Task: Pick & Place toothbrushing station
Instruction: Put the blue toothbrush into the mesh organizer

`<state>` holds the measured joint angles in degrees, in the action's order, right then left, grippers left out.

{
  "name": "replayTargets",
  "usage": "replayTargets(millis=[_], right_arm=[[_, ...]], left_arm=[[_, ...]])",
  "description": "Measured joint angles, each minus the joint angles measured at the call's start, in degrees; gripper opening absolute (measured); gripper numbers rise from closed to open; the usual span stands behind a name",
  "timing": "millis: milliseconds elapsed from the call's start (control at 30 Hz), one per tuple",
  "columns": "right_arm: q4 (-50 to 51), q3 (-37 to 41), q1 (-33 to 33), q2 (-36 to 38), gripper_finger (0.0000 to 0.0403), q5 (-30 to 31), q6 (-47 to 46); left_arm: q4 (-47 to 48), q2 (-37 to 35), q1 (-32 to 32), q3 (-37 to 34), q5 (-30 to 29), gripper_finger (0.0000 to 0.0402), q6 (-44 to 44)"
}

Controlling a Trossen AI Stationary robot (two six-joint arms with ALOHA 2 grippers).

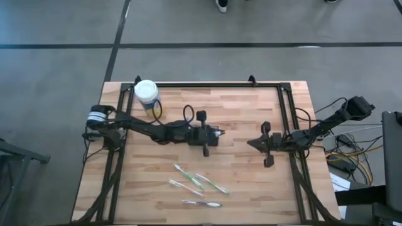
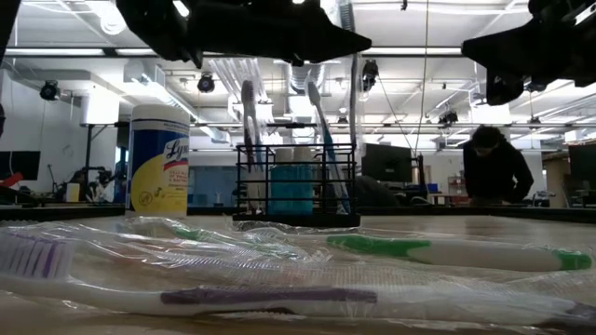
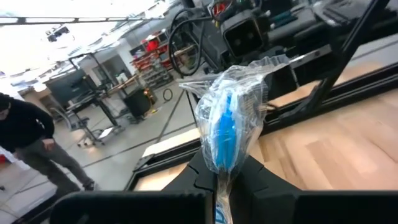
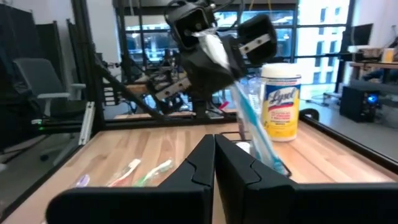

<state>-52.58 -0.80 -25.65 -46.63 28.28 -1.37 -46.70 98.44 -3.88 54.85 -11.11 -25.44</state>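
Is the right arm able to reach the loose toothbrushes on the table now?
Probably yes: the toothbrushes lie in the open with nothing between them and the right gripper, shut and empty. The left gripper, holding a wrapped blue toothbrush, is aside.

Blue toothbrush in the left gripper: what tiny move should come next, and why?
Probably open the left gripper and let go. It is shut on the wrapped blue toothbrush, whose lower end already seems to stand inside the black caddy. The right gripper waits shut nearby.
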Motion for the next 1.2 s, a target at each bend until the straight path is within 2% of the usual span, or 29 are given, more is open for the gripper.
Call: replayTargets(millis=[300,533,933,1200], right_arm=[[0.0,0.0,0.0,0.0,0.0008,-1.4,0.1],[-0.1,0.0,0.0,0.0,0.0008,-1.3,0.3],[-0.5,0.0,0.0,0.0,0.0009,-1.3,0.3],[-0.5,0.0,0.0,0.0,0.0009,-1.3,0.3]], left_arm=[[12.1,-4.9,0.0,3.2,-2.0,0.0015,3.2],[15.3,-6.3,0.2,3.1,-1.0,0.0015,6.2],[15.7,-2.5,2.3,3.0,1.6,0.0015,7.0],[10.4,0.3,3.2,3.0,0.6,0.0015,13.3]])
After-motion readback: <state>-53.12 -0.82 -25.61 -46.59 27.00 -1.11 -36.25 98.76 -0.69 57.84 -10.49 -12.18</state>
